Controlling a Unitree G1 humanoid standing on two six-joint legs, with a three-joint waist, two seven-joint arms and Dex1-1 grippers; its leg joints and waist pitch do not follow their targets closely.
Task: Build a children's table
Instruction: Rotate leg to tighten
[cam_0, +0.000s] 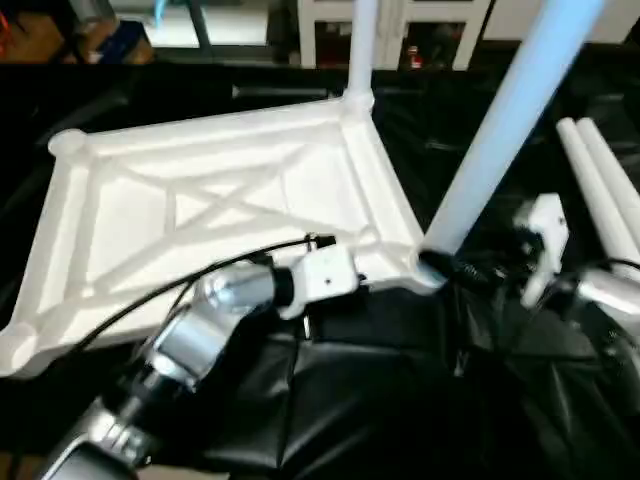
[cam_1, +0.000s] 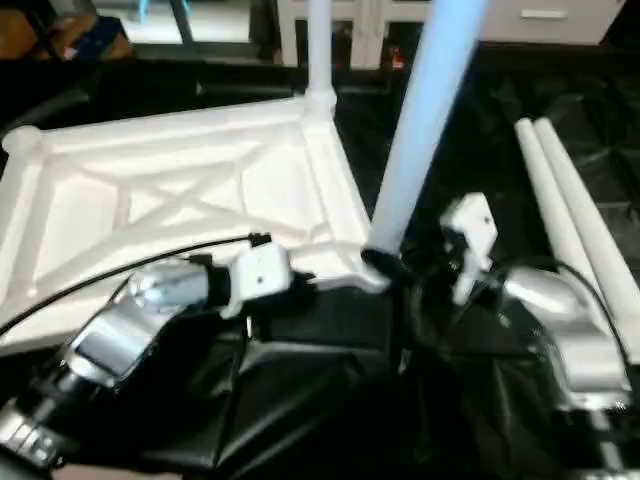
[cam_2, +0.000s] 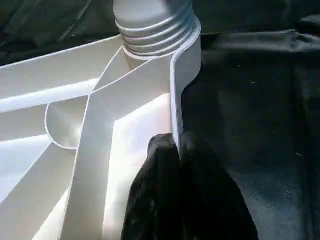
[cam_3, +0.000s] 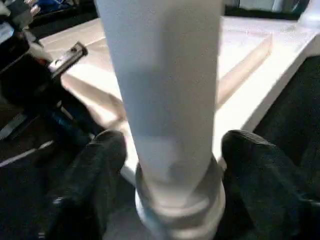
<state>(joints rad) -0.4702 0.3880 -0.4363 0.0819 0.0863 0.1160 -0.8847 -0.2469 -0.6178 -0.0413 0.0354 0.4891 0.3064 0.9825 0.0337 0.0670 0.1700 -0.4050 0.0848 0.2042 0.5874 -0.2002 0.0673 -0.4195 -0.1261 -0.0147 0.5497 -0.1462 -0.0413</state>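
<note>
1. Table top lies upside down on the black-draped surface, X-ribs facing up, filling the 9–12 o'clock part of the head view.
2. Near leg stands in the corner socket closest to the robot, at approx 3 o'clock of the top, leaning up toward 1 o'clock.
3. Far leg is upright in the next corner socket, 12 o'clock of the near one.
4. Two loose legs lie side by side on the cloth at 3 o'clock, well apart from the top, touching each other.
5. Left gripper: fingers pinched tight on the top's thin rim wall, just below the threaded base of the near leg.
6. Right gripper: fingers spread, one each side of the near leg's base w/ a visible gap on both sides, no contact seen.
7. In the way: left forearm and its black cable cross over the top's near edge; right forearm sits btwn the near leg and the loose legs.
8. Background at 12 o'clock: white furniture frame, clutter beyond the surface, too blurred to name.
</note>
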